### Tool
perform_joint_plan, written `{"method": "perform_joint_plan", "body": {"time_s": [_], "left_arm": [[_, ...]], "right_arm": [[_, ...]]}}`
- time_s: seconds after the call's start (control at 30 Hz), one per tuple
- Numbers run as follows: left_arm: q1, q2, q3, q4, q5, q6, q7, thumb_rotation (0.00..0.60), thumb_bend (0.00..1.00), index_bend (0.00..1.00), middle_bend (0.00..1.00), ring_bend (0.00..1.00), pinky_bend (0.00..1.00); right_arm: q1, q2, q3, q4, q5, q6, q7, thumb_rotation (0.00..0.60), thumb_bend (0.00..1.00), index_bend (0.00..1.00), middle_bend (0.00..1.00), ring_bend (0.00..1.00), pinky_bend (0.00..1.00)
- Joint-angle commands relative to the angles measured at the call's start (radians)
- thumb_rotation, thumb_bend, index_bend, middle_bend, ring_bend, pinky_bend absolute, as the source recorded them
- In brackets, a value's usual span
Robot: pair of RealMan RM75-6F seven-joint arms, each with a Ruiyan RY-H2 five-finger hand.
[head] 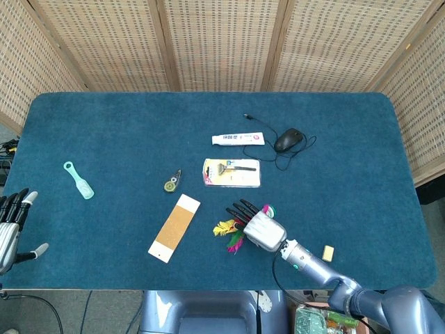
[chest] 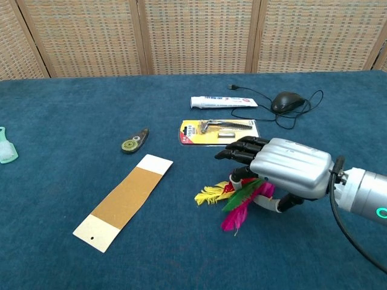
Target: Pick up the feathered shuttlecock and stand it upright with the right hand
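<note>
The feathered shuttlecock has yellow, green, pink and red feathers and lies tilted near the table's front edge, its feathers fanning left and down. My right hand covers its base from the right, dark fingers curled over it and the thumb beneath, but it does not yet grip the base, which is hidden. The head view shows the same hand with the shuttlecock's feathers sticking out to its left. My left hand hangs off the table's left front corner, fingers apart and holding nothing.
A brown cardboard strip lies left of the shuttlecock. Behind the hand are a packaged razor, a toothpaste tube, a wired mouse and a tape roller. A teal brush lies far left, a small yellow block right.
</note>
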Motion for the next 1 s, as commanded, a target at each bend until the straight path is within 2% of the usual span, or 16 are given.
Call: {"method": "perform_joint_plan", "body": {"time_s": [0.03,0.27,0.6,0.8,1.0], "left_arm": [[0.000,0.000,0.001,-0.001,0.001,-0.001,0.001,0.600,0.00,0.00,0.00,0.00,0.00],[0.000,0.002,0.001,-0.001,0.001,0.001,-0.005,0.600,0.00,0.00,0.00,0.00,0.00],[-0.001,0.003,0.001,-0.001,0.000,-0.002,-0.009,0.600,0.00,0.00,0.00,0.00,0.00],[0.000,0.003,0.003,-0.002,0.003,0.000,-0.008,0.600,0.00,0.00,0.00,0.00,0.00],[0.001,0.004,0.005,-0.004,0.007,0.002,-0.007,0.600,0.00,0.00,0.00,0.00,0.00]], "right_arm": [[0.005,0.011,0.008,-0.020,0.018,-0.019,-0.023,0.600,0.43,0.51,0.06,0.00,0.06],[0.009,0.016,0.018,-0.044,0.041,-0.038,-0.051,0.600,0.43,0.64,0.06,0.00,0.06],[0.011,0.024,0.048,-0.076,0.051,0.028,-0.001,0.600,0.43,0.64,0.07,0.00,0.08],[-0.001,0.060,0.089,-0.164,0.124,0.029,0.130,0.600,0.43,0.64,0.07,0.00,0.08],[-0.016,0.118,0.143,-0.261,0.258,-0.040,0.377,0.600,0.43,0.64,0.08,0.00,0.08]]}}
